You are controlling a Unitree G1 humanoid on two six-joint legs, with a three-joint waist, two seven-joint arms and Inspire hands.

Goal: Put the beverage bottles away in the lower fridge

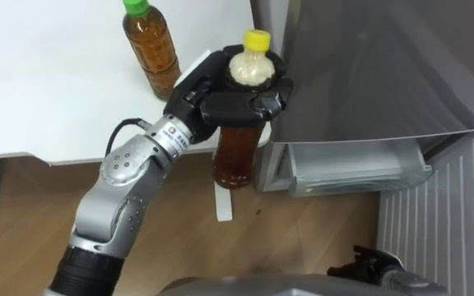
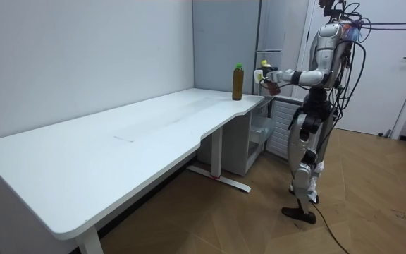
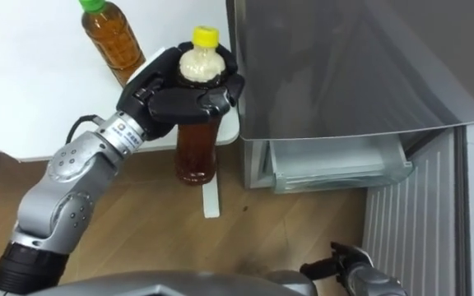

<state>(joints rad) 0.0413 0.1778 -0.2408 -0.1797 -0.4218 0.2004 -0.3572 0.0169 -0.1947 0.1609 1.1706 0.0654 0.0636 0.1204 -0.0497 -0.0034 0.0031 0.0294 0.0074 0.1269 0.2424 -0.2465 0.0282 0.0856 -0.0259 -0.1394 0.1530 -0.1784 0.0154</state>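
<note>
My left hand [image 1: 239, 104] is shut on a brown tea bottle with a yellow cap [image 1: 235, 152], gripping it round the upper body. I hold the bottle upright in the air, just off the white table's corner and close to the grey fridge front [image 1: 369, 66]. A second tea bottle with a green cap [image 1: 151, 49] stands on the table [image 1: 48, 90] behind my left hand. Below the grey upper door, the lower fridge is open, showing a clear shelf [image 1: 356, 168]. My right hand [image 1: 370, 265] hangs low at the bottom edge. In the room view I stand at the table's far end, beside the fridge [image 2: 280, 42].
The lower fridge's open door [image 1: 434, 222] stands to my right, ribbed on the inside. A white table leg and foot [image 1: 223, 201] sit on the wooden floor under the held bottle. Open floor lies to my left, under the table.
</note>
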